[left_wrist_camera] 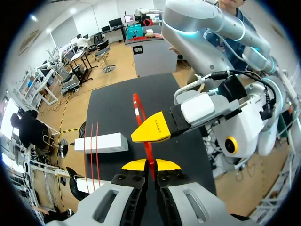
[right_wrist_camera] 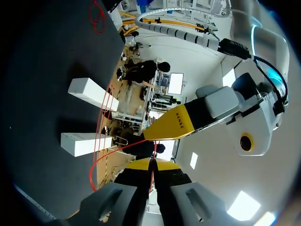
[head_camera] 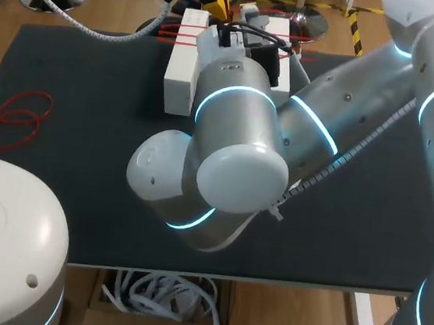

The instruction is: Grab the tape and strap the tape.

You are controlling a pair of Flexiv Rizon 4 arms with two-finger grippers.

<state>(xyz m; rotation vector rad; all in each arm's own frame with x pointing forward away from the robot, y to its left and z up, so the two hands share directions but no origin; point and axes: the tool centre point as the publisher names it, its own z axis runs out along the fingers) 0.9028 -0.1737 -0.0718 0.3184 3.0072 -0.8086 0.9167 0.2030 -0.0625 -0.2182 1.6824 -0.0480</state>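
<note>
Left wrist view: thin red plastic strap [left_wrist_camera: 149,149] runs between the left gripper [left_wrist_camera: 151,165] fingers, jaws clamped on it. Right gripper [right_wrist_camera: 153,164] likewise clamped (same strap), near white rectangular boxes [right_wrist_camera: 87,142].

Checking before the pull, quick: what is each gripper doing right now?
Left gripper: shut on the red tape.
Right gripper: shut on the red tape as well.

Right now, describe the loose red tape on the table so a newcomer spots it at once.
On the dark table, look to its left side, away from the white boxes at the far edge. The loose red tape lies there in flat loops; unlike the red strands around the boxes, it wraps nothing.
</note>
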